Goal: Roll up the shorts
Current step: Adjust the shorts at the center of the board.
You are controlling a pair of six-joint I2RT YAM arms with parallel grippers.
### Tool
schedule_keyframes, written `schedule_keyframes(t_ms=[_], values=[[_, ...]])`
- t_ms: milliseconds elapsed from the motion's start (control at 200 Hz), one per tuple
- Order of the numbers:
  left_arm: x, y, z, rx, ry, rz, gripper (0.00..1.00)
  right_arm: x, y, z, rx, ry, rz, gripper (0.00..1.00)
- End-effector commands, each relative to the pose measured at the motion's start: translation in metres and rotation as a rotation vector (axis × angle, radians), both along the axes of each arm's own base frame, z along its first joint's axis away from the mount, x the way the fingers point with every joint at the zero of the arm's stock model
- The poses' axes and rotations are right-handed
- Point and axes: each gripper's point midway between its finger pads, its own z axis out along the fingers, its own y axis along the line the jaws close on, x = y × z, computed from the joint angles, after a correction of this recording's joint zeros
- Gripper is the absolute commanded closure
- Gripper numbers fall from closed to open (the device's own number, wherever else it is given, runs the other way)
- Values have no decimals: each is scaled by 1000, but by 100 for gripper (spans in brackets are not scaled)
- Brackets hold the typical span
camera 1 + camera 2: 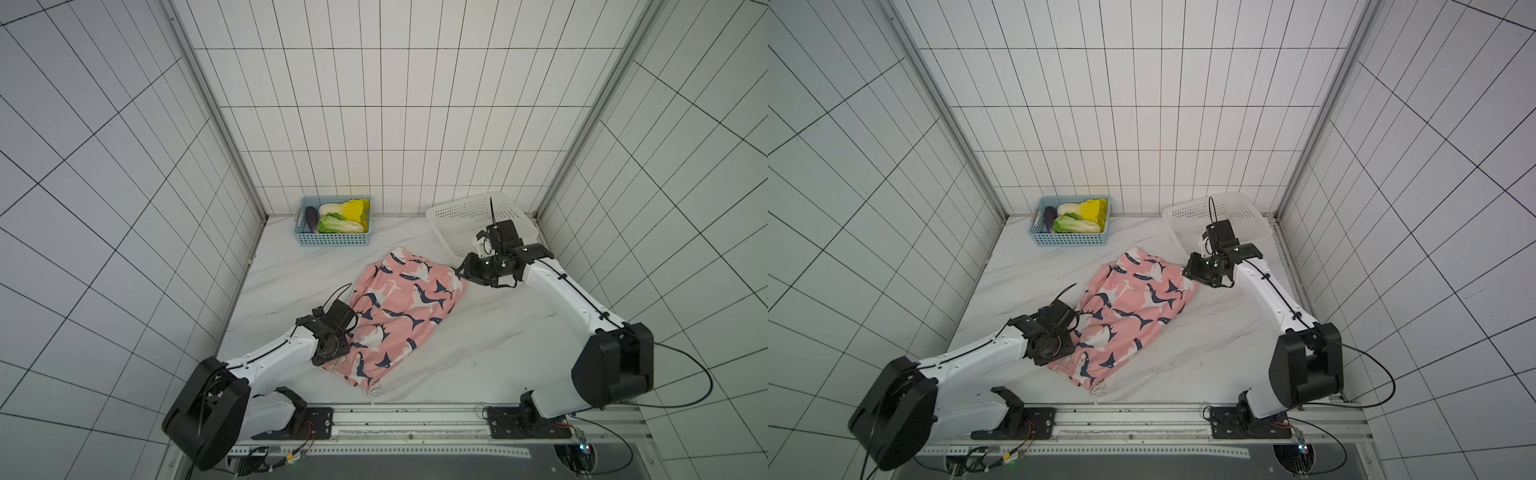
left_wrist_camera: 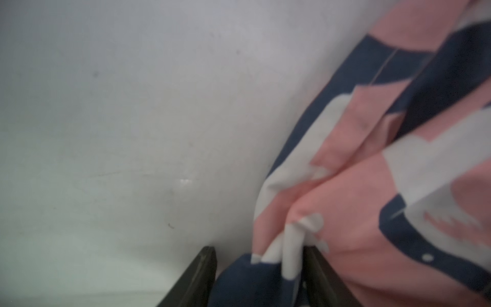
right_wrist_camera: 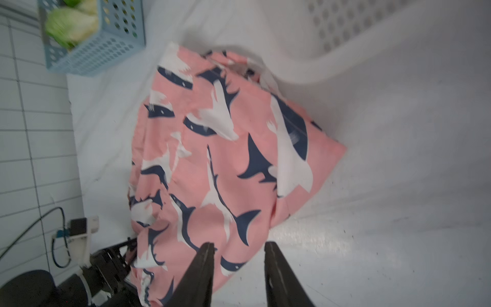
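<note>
One pair of shorts (image 1: 399, 316) lies mid-frame on the surface (image 1: 478, 332). Two baskets sit behind: one blue (image 1: 334, 239), one white (image 1: 465, 224). Left gripper (image 2: 259, 265) jaws partly open around the shorts' edge; right gripper (image 3: 237, 255) jaws partly open, gripping nothing.

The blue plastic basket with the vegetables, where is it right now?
In both top views the blue plastic basket sits at the table's far edge against the back wall, beyond the pink shark-print shorts, left of the white perforated basket.

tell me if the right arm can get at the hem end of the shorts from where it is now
Probably yes. The right gripper sits right at the far edge of the shorts, fabric below its fingers in the right wrist view, and nothing stands between them; the white basket is behind it.
</note>
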Motion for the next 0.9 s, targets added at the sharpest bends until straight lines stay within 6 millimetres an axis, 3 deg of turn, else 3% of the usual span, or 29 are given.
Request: schedule_keyframes(t_ms=[0, 100, 185, 245, 410, 695, 810, 895], values=[[-3, -9, -14, -30, 24, -9, 54, -38, 13, -31, -8, 73, 78, 72], [0, -21, -13, -57, 11, -40, 61, -53, 32, -50, 2, 108, 132, 73], [2, -29, -11, -72, -5, -60, 61, -48, 44, -63, 3, 121, 138, 77], [3, -32, -11, -76, -6, -60, 67, -40, 50, -74, 5, 151, 118, 83], [7, -40, -10, -113, -21, -57, 75, 3, 54, -94, -104, 137, 78, 93], [18, -51, -9, -150, -45, -41, 75, 84, 56, -114, -303, 80, 62, 98], [29, -63, -7, -175, -62, -58, 74, 116, 59, -102, -336, -11, 55, 96], [37, -70, 0, -188, -84, -81, 64, 121, 54, -85, -370, -29, 61, 91]])
